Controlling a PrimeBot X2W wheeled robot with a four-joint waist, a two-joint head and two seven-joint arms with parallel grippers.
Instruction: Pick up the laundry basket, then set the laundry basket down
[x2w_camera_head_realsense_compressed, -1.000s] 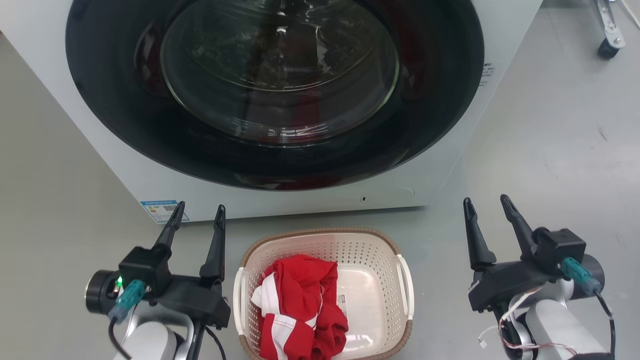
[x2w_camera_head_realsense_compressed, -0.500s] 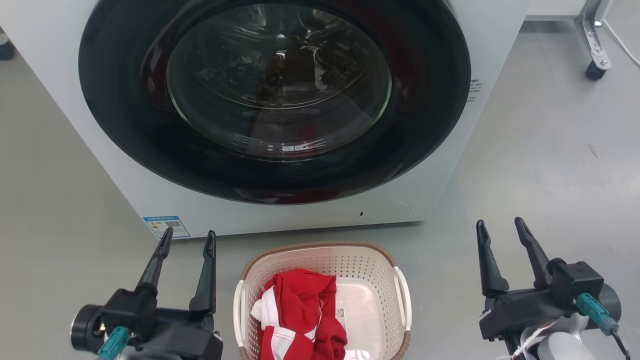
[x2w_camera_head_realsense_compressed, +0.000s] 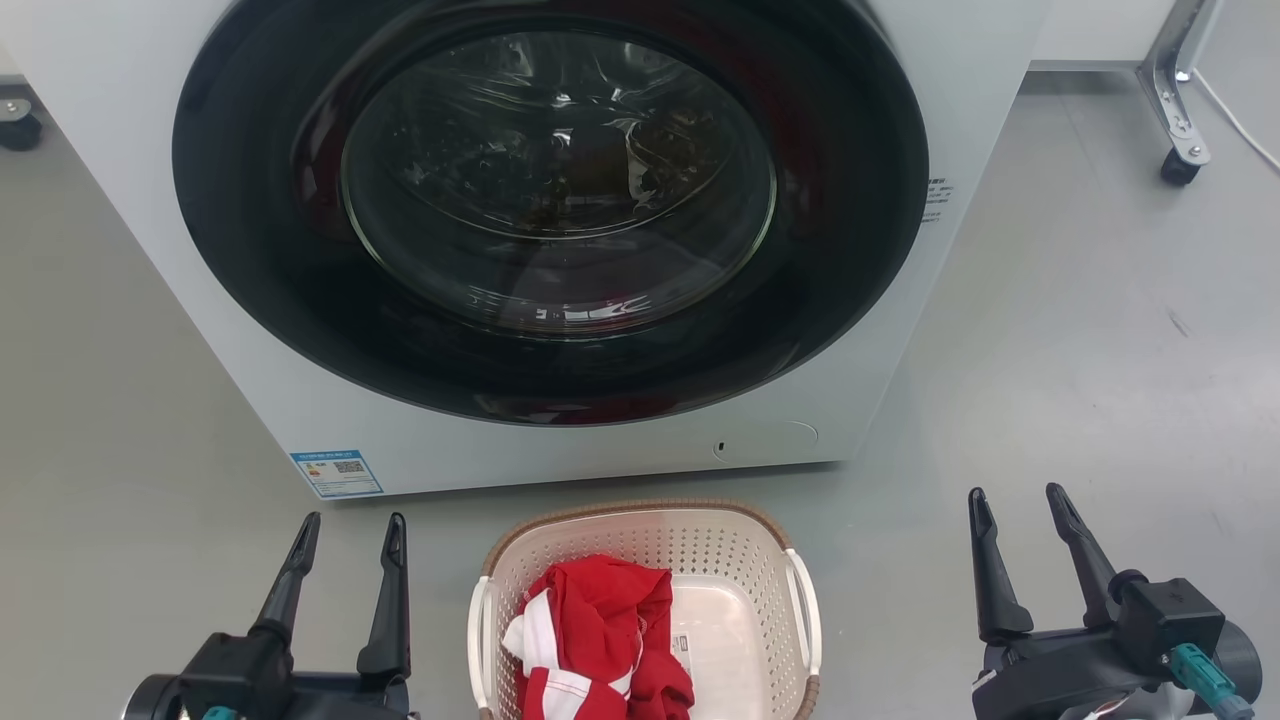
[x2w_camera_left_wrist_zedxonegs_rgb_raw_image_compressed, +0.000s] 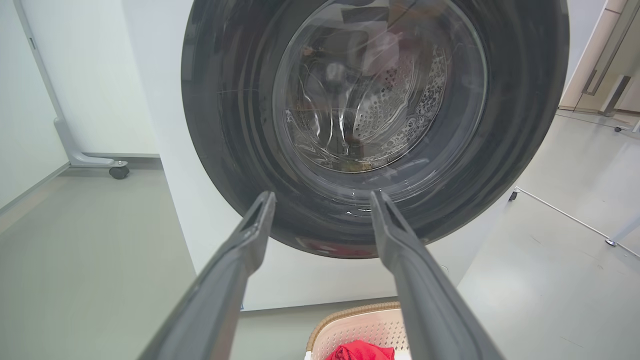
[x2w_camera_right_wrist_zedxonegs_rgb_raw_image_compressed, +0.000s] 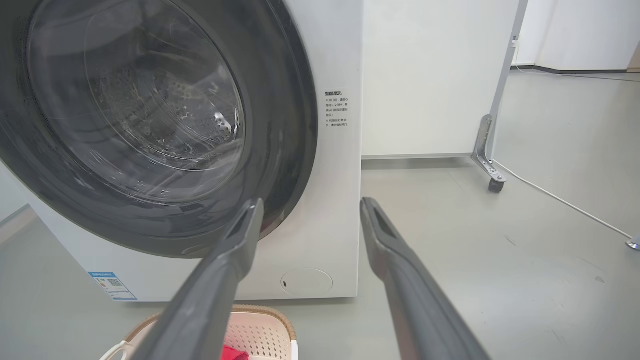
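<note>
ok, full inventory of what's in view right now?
washer: 1, white with dark round door, shut, behind the basket
label: 1, blue, washer's lower left corner
basket: 1, cream with brown rim, on the floor in front of the washer
cloth: 1, red and white, bunched in the basket's left half
wheeled legs: 2, grey metal with black castors, far left and far right
cable: 1, white, on the floor at far right
floor: 1, grey
left gripper: 1, black, left of the basket, jaws open, empty
right gripper: 1, black, right of the basket, jaws open, empty
</note>
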